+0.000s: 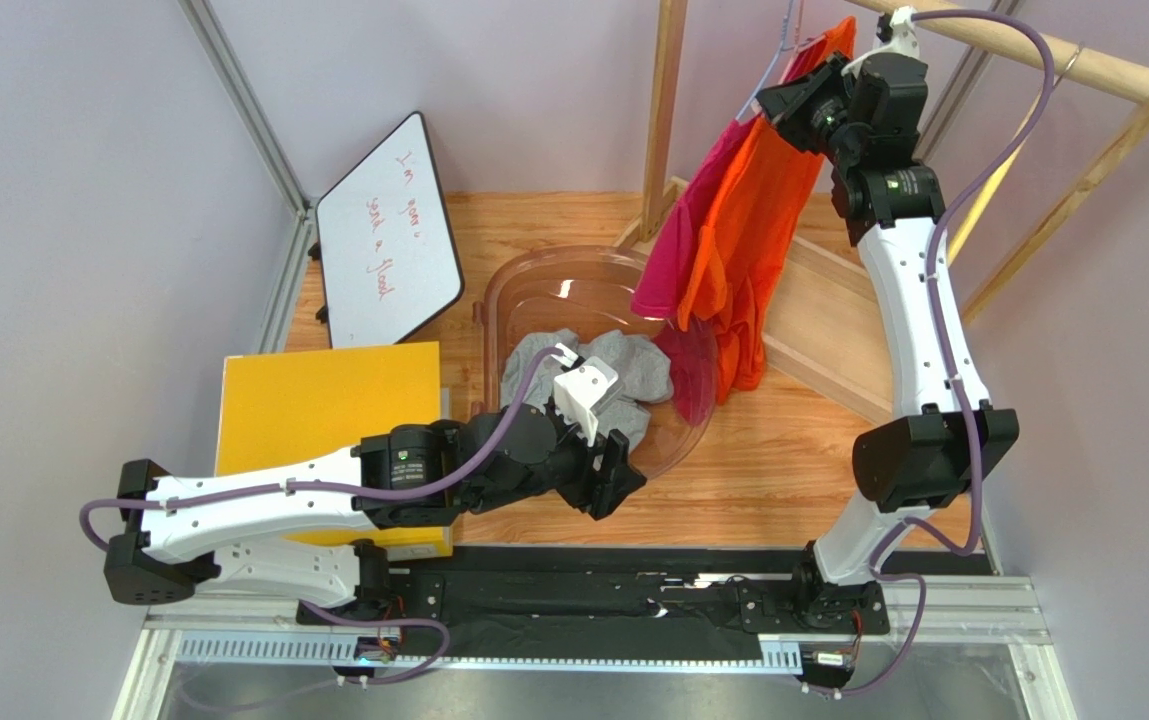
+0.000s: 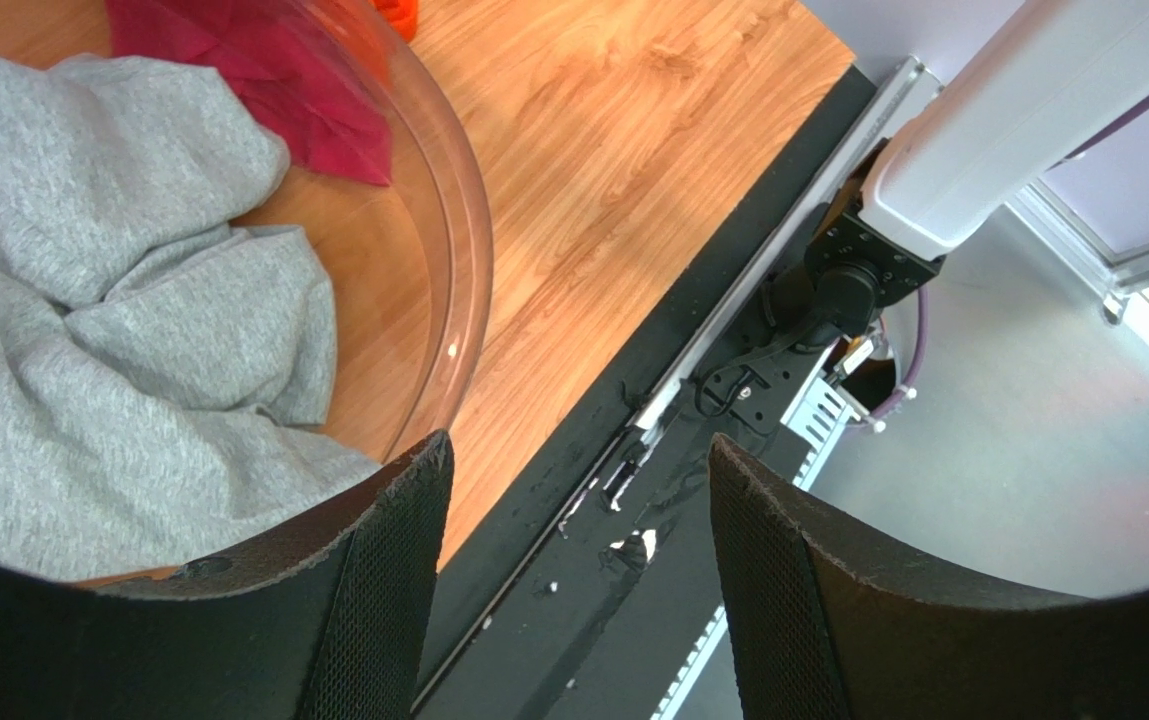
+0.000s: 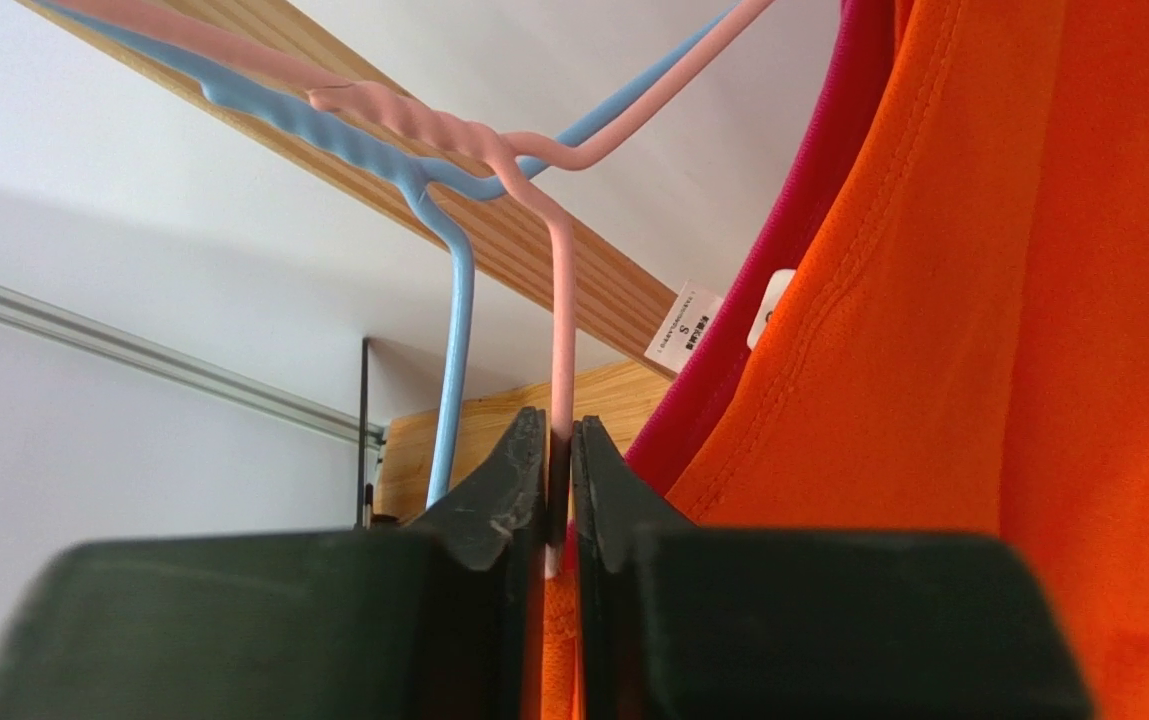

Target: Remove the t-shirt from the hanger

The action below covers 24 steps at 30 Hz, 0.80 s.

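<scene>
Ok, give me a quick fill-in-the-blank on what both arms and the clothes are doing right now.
The right gripper has its fingers shut on the ___ wire hanger.
The left gripper has its fingers ___, holding nothing.
The crumpled grey garment lies ___ the clear plastic bowl.
Missing: pink; open; in.

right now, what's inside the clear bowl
A crumpled grey garment lies in the clear bowl, with magenta cloth beside it. Anything beneath the grey garment is covered.
</scene>
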Each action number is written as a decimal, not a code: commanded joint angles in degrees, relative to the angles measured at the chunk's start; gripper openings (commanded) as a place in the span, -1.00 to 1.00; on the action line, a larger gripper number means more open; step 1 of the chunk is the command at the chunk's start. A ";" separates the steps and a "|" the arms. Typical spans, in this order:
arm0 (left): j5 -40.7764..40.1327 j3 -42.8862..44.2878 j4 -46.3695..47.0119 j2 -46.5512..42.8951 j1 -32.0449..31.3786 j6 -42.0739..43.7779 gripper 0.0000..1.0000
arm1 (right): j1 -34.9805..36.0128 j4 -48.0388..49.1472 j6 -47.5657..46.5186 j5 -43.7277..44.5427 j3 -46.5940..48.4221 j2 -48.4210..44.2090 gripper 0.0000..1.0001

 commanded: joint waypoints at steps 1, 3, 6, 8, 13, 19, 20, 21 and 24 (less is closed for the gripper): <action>1.81 0.81 2.74 -0.69 0.40 0.97 0.36 | -0.16 0.10 -2.32 2.87 0.63 -0.87 -0.96; 2.07 1.07 2.39 -0.60 0.40 0.45 0.36 | -0.08 -0.17 -2.41 2.78 0.99 -2.18 -1.00; 1.98 0.63 2.30 -1.13 0.40 -0.25 0.36 | 0.01 0.54 -2.32 3.05 0.55 -4.91 -1.00; 1.98 0.19 2.91 -1.30 0.40 -1.22 0.36 | 0.01 0.71 -2.14 3.14 0.73 -5.97 -1.00; 1.98 -0.25 3.09 -1.57 0.40 -3.24 0.36 | 0.01 1.15 -0.21 2.26 1.69 -8.43 -1.00; 2.25 -0.42 2.92 -1.31 0.32 -5.00 0.36 | -0.08 1.86 1.64 0.32 0.91 -11.68 -1.00; 2.25 -0.25 3.09 -1.22 0.40 -4.92 0.36 | 0.01 2.03 1.81 0.32 -0.75 -13.51 -1.00; 2.33 0.01 3.00 -0.61 0.32 -4.83 0.36 | -0.08 1.86 1.64 0.24 -1.55 -14.58 -1.00; 3.03 1.07 3.44 0.54 0.49 -4.13 0.36 | 0.01 0.28 1.11 0.15 -5.76 -19.49 -1.00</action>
